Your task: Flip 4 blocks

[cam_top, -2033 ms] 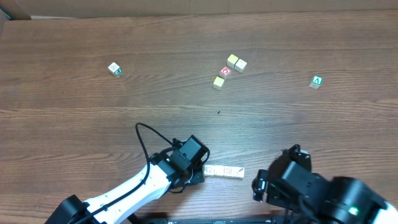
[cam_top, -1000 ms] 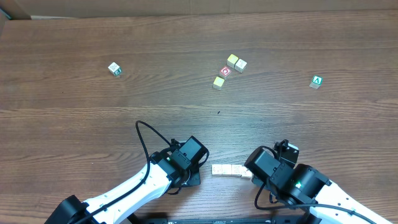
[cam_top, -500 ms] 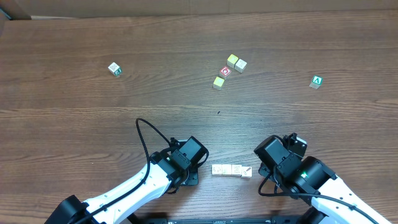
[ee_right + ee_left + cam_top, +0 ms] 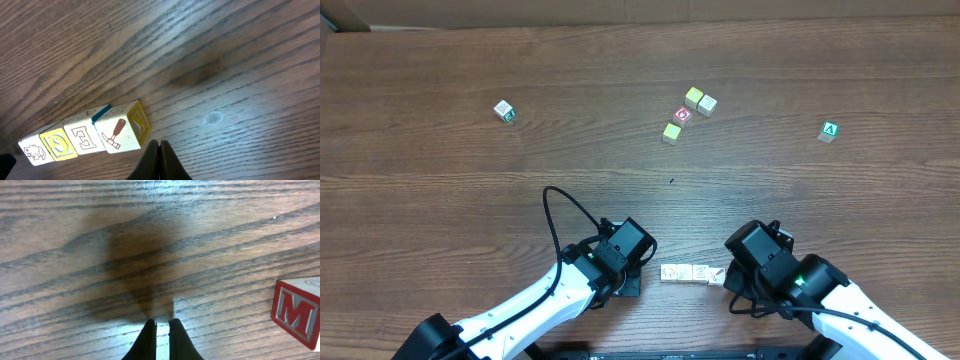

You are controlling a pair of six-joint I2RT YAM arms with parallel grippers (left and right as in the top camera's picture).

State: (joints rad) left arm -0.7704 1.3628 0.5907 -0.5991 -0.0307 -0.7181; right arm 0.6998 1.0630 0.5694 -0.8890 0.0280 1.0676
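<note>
Several small cream blocks lie in a tight row (image 4: 692,273) near the table's front edge. The right wrist view shows their tops: a frog (image 4: 32,150), a yellow face (image 4: 59,144), an "E" (image 4: 84,136) and a hammer (image 4: 119,134). My right gripper (image 4: 159,146) is shut and holds nothing, its tips just beside the hammer block's yellow side; overhead it sits at the row's right end (image 4: 730,282). My left gripper (image 4: 162,326) is shut and holds nothing over bare wood, left of the row (image 4: 628,286). The row's end block, with a red "M" face (image 4: 299,314), lies off to its right.
Farther back lie a red-faced cube (image 4: 682,115), a yellow cube (image 4: 671,132), and a yellow-green (image 4: 694,96) and cream (image 4: 707,104) pair. A green "A" cube (image 4: 830,131) sits at the right and a white-green cube (image 4: 503,110) at the far left.
The right arm drew back to the right, then came left again to the row's right end. The row has shifted slightly right over two seconds. The left arm has barely moved.
</note>
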